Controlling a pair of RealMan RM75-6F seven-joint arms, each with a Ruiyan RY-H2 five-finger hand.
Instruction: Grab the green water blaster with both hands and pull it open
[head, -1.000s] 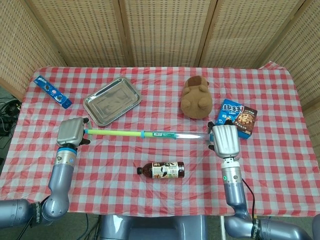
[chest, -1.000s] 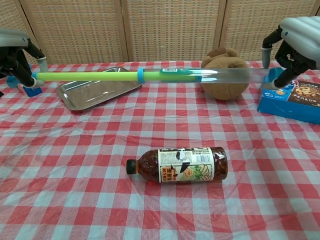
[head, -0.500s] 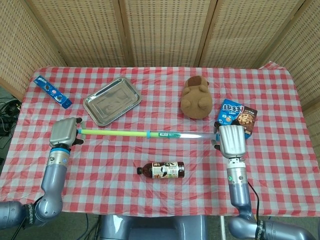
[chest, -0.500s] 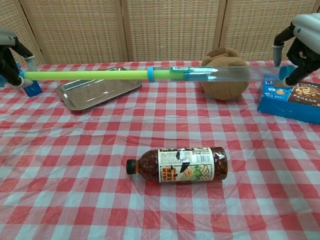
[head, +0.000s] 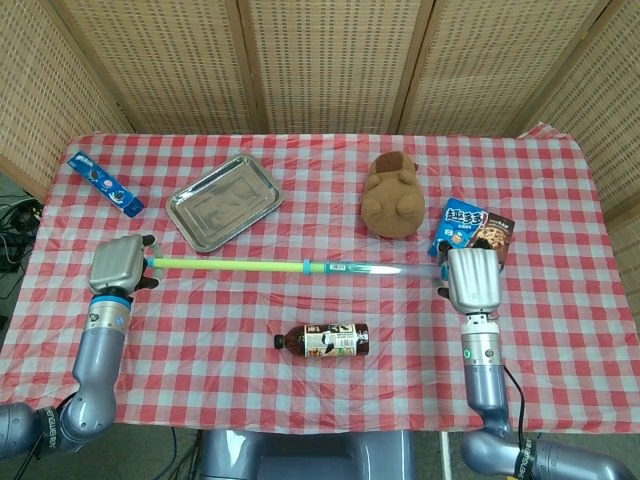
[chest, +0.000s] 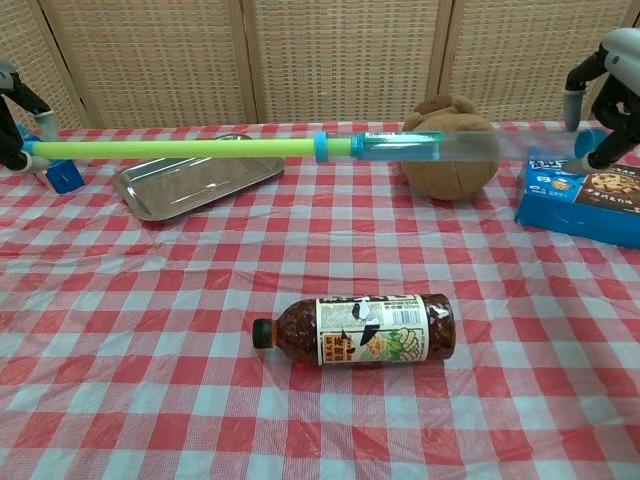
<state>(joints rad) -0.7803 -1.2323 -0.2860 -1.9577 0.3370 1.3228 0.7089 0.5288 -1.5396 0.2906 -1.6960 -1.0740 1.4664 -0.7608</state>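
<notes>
Spanning the gap between both hands, the green water blaster (head: 290, 266) lay level above the surface, long axis running left to right: left hand (head: 117, 265) clamped its rod end, right hand (head: 471, 280) its clear barrel.

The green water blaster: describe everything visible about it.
The green water blaster is a long, thin tube that looks like plastic, held level above the checkered tablecloth. A yellow-green rod runs from the left hand to a blue collar near the middle; from there a clear barrel with a teal plunger inside reaches the right hand. Each hand grips one end. It is pulled well open, and in the chest view it clearly hangs above the cloth, in front of the metal tray and brown plush toy.
</notes>
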